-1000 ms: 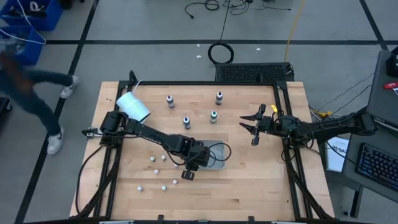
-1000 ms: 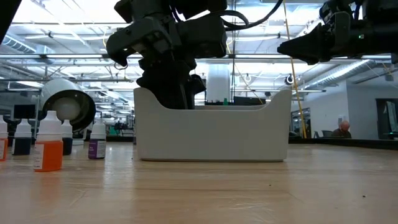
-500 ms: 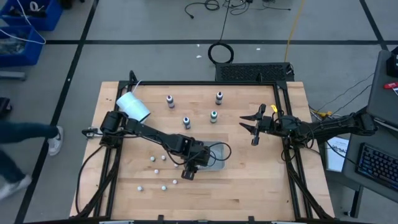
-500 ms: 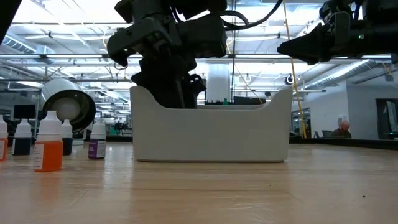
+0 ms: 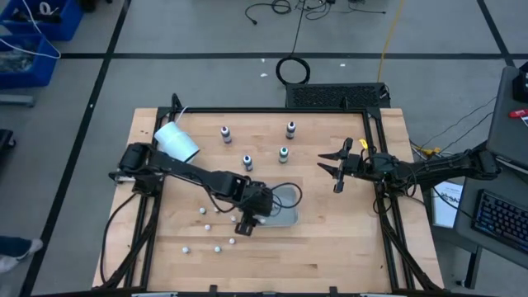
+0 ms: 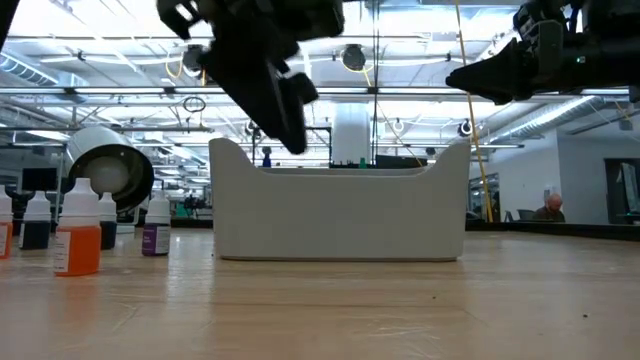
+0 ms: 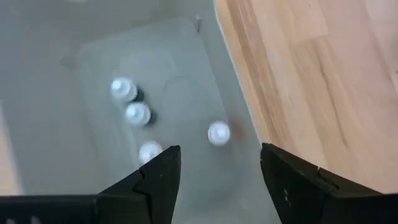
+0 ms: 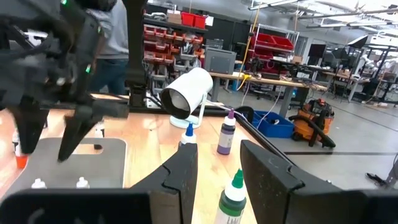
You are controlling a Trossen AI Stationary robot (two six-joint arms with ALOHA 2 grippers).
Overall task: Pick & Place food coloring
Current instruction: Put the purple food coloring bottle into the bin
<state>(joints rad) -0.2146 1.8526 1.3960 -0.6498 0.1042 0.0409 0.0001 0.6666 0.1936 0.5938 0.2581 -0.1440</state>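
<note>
Four food coloring bottles stand upright on the table's far half: one [image 5: 225,134], one [image 5: 290,129], one [image 5: 247,162] and one [image 5: 283,154]. Several more white-capped bottles, such as one [image 7: 138,114] and another [image 7: 218,132], stand inside the grey tray [image 5: 285,216]. My left gripper [image 5: 246,223] hangs open above the tray's left end [image 6: 285,115], tilted, and holds nothing; in its wrist view [image 7: 217,186] the tray floor lies below it. My right gripper [image 5: 334,171] waits open above the table's right part, with a green-capped bottle [image 8: 232,198] in front of it.
A white cylinder is held tilted on a stand near the far left corner. Small white-capped bottles, such as one [image 5: 202,210] and another [image 5: 217,247], are scattered left of and nearer than the tray. Bare wood lies along the near edge and between tray and right gripper.
My left gripper has risen out of the tray, where its fingers stood low behind the wall, and now hangs tilted above the tray's left end. Its arm has swung slightly toward the table's left. The right arm has kept still.
</note>
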